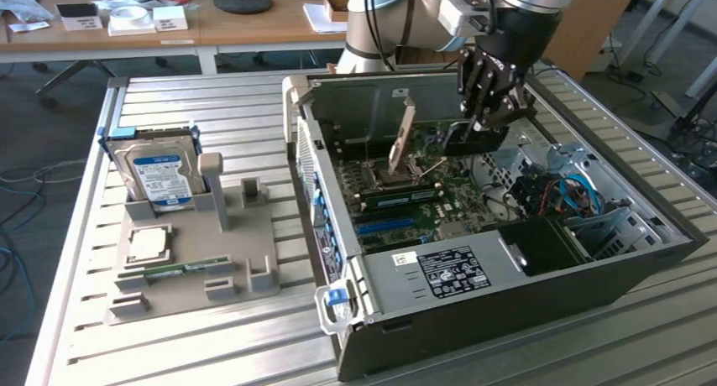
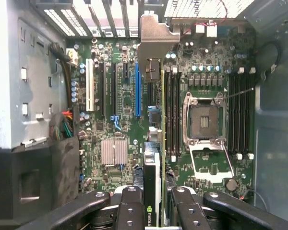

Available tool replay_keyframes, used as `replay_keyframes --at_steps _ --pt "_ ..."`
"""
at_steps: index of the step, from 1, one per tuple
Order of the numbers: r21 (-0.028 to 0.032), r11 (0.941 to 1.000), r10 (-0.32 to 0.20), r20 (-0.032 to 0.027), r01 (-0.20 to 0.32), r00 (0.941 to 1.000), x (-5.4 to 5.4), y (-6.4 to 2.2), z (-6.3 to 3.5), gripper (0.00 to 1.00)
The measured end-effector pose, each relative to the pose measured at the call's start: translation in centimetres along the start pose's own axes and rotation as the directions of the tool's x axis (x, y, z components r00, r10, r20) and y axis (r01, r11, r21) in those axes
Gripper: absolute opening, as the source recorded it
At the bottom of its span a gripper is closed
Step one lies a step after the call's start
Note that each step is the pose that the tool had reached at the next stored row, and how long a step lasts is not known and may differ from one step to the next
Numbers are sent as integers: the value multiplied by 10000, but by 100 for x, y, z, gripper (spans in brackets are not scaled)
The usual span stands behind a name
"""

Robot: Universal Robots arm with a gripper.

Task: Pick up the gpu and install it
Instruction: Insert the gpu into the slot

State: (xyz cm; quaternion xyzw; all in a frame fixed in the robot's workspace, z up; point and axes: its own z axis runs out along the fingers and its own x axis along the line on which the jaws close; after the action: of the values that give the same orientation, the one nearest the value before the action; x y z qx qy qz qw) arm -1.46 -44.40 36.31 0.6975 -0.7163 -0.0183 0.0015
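Note:
My gripper reaches down into the open computer case and is shut on the gpu, a thin dark card held on edge. In the wrist view the gpu runs edge-on from between my fingers up to its silver bracket by the case's rear slot openings. It stands over the green motherboard, beside the blue expansion slot and the memory slots. Whether the card touches a slot I cannot tell.
The open CPU socket lies beside the card. Blue cables and a drive cage fill the case's front end. On the table at the exterior view's left, a grey fixture holds a blue-labelled hard drive, a processor and a memory stick.

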Motion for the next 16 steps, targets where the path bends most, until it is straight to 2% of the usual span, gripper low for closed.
replay_keyframes --at_steps 7,13,16 --pt "9 10000 0 -1 0 10000 3 79 42 27" --pt "11 10000 -1 0 1 10000 3 81 45 27" --pt "11 10000 -1 1 1 10000 4 80 77 27"
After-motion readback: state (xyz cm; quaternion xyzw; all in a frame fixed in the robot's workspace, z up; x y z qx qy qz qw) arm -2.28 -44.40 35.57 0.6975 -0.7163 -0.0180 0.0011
